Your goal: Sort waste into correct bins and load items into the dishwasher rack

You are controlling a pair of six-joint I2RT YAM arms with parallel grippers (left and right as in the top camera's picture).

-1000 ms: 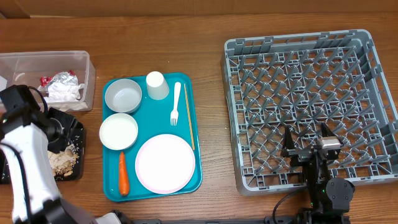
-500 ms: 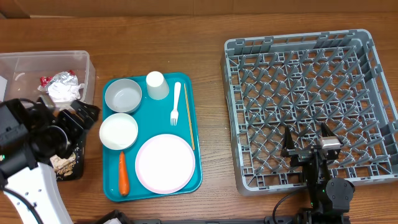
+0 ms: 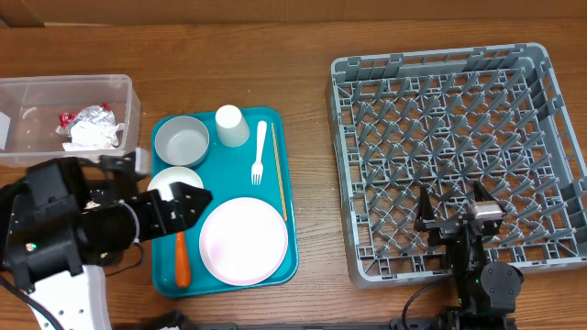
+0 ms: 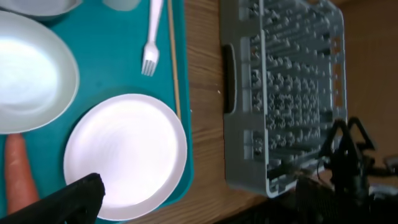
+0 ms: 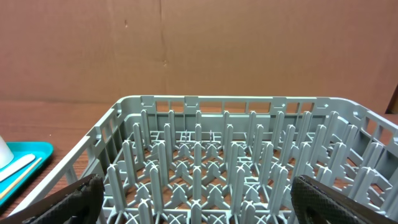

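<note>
The left hand (image 3: 174,181) hangs released over the teal tray (image 3: 286,188), its fingers spread wide with nothing between them. It is above the near bowl (image 4: 31,81) and just beside the plate (image 3: 243,240).

The other tableware also lies on that tray:
- The far bowl (image 3: 181,140) sits at the back corner, with the cup (image 3: 231,126) just beside it.
- The white fork (image 3: 260,151) lies alongside a thin wooden stick (image 3: 280,174).
- A carrot (image 3: 182,261) lies at the plate's left.

The clear tub (image 3: 130,96) stands on the worktop (image 3: 312,55), left of the tray. It holds the foil wrapper (image 3: 94,115) and the white napkin (image 3: 90,136) — touching each other.

The grey rack (image 3: 449,119) sits well apart on the right, with no dishes in it. The right hand (image 3: 454,203) hangs over its near side — fingers wide apart, grasping nothing.
</note>
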